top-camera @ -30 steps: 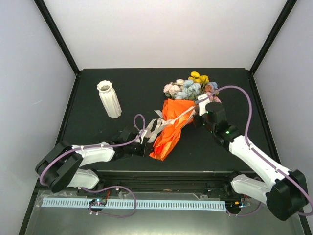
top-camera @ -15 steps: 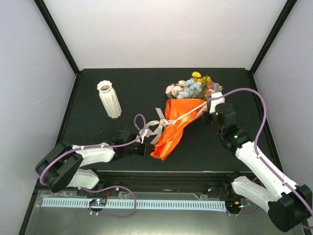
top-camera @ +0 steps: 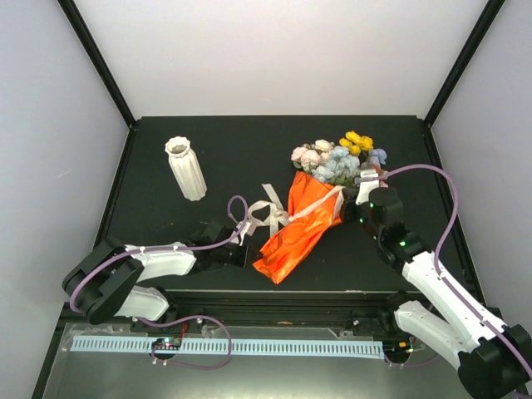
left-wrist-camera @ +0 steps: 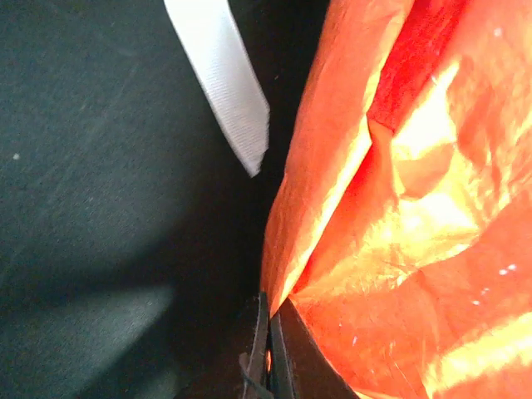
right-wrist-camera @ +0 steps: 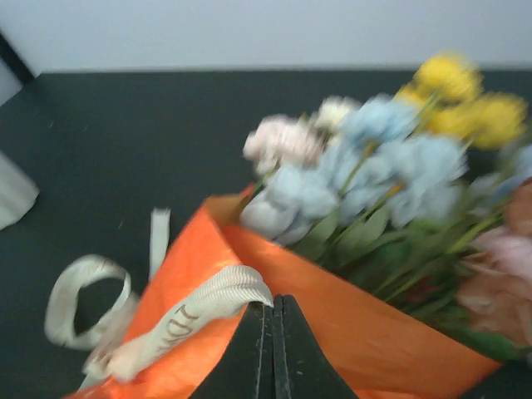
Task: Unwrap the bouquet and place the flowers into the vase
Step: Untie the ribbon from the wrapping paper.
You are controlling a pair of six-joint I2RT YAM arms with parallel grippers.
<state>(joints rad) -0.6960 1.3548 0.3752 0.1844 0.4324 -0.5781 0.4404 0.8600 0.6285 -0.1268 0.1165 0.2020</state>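
Note:
The bouquet (top-camera: 301, 226) lies slanted on the dark table, its orange paper (left-wrist-camera: 416, 208) pointing toward the near edge. The flowers (top-camera: 337, 160) stick out at the far right end, pink, cream, pale blue and yellow (right-wrist-camera: 374, 158). My left gripper (top-camera: 252, 255) is shut on the paper's lower left edge (left-wrist-camera: 270, 312). A cream ribbon (right-wrist-camera: 191, 312) crosses the wrap, and my right gripper (right-wrist-camera: 273, 304) is shut on its end, beside the wrap's upper right edge (top-camera: 343, 198). The ribbed off-white vase (top-camera: 186, 169) stands upright at the far left, away from both grippers.
Loose ribbon loops (top-camera: 268, 212) lie on the table left of the wrap, and one free ribbon tail (left-wrist-camera: 223, 79) shows in the left wrist view. White walls and black corner posts (top-camera: 100, 62) enclose the dark table (top-camera: 249, 141).
My right gripper has pulled the ribbon end to the right. The bouquet has slid and swung right with it, flowers now further right. The left gripper has stayed on the paper.

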